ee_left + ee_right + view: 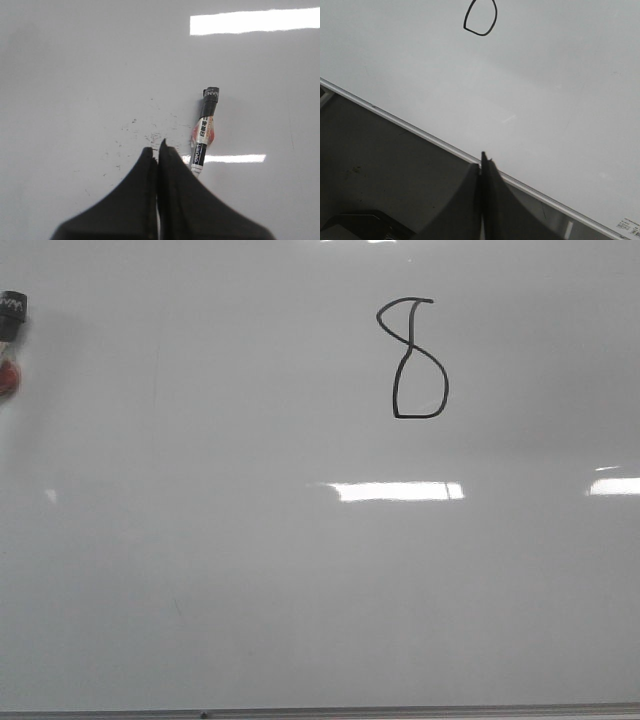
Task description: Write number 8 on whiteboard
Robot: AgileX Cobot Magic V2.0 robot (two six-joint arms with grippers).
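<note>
Number 8 drawn on whiteboard. Left gripper and right gripper jaws together, empty. Marker in red holder at far left; rolling or smudging unlikely.

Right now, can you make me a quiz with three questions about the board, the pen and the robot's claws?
1. Where on the whiteboard is the number 8, in the front view?
A. upper right of the middle
B. bottom left corner
C. on the bottom edge

2. What colour is the line of the 8?
A. red
B. black
C. green

3. How do the jaws of the left gripper stand?
A. wide open
B. closed around the marker
C. closed together, empty

Answers:
1 A, the figure sits high and right of centre.
2 B, the stroke is thin and black.
3 C, the fingers meet, and the marker lies beside them on the board.
</note>
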